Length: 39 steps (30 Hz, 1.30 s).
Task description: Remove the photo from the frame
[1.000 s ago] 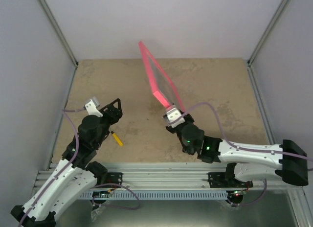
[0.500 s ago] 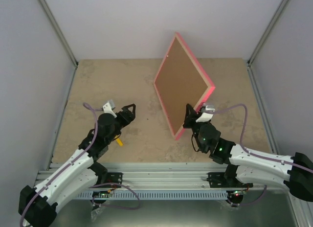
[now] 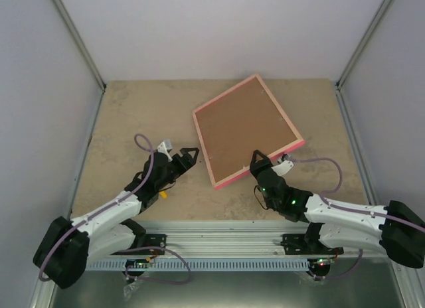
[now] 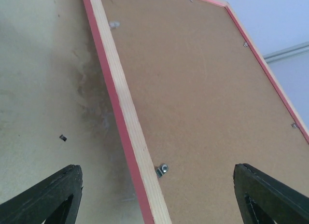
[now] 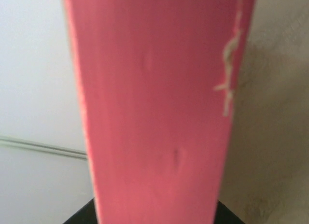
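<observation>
We see the frame (image 3: 229,180) right of centre in the top view, with its brown backing board (image 3: 246,130) upward and the photo out of sight. The right claw (image 3: 257,160) is clenched on its near pink edge, which fills the right wrist view. The left claw (image 3: 188,155) stands released, fingers wide, just beside the frame's left edge. A small metal clip (image 4: 162,170) sits by that edge. A yellow object (image 3: 161,194) lies on the desk (image 3: 133,115) beneath the left arm.
</observation>
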### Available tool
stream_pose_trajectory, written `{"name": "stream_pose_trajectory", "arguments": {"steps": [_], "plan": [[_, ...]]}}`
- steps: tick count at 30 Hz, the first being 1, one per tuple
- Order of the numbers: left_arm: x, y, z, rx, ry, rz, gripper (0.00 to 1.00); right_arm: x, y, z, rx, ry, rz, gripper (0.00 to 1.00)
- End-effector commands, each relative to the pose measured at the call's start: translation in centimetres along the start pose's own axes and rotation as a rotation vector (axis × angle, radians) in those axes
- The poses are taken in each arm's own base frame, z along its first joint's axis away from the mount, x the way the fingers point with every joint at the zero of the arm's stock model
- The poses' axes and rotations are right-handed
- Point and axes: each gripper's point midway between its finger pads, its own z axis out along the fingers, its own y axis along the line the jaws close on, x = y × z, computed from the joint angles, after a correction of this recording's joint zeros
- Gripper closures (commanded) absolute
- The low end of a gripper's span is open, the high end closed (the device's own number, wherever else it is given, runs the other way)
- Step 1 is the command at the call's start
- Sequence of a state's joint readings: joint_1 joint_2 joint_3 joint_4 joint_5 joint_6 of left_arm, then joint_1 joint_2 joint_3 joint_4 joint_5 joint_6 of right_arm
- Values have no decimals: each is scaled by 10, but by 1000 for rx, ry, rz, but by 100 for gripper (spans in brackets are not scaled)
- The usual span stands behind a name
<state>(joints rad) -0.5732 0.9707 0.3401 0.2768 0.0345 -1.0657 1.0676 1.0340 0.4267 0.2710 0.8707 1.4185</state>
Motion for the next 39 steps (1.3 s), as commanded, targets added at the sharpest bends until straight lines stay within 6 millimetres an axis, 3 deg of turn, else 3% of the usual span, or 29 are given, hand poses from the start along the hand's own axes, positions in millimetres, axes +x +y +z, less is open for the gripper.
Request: {"name": "stream_pose_trajectory", "arguments": {"steps": [1, 9, 17, 25, 34, 39], "plan": [[12, -11, 10, 87, 62, -40, 13, 13, -42, 3, 129, 11, 87, 99], [32, 0, 26, 110, 148, -104, 22, 26, -72, 4, 213, 33, 126, 99], [44, -4, 34, 167, 206, -149, 35, 43, -85, 6, 255, 81, 116, 96], [50, 2, 37, 179, 222, -192, 65, 54, -96, 6, 292, 129, 93, 83], [44, 14, 39, 134, 200, -180, 96, 39, -108, -11, 348, 160, -34, 41], [32, 30, 38, 58, 175, -136, 100, 23, -118, -26, 362, 178, -137, 27]]}}
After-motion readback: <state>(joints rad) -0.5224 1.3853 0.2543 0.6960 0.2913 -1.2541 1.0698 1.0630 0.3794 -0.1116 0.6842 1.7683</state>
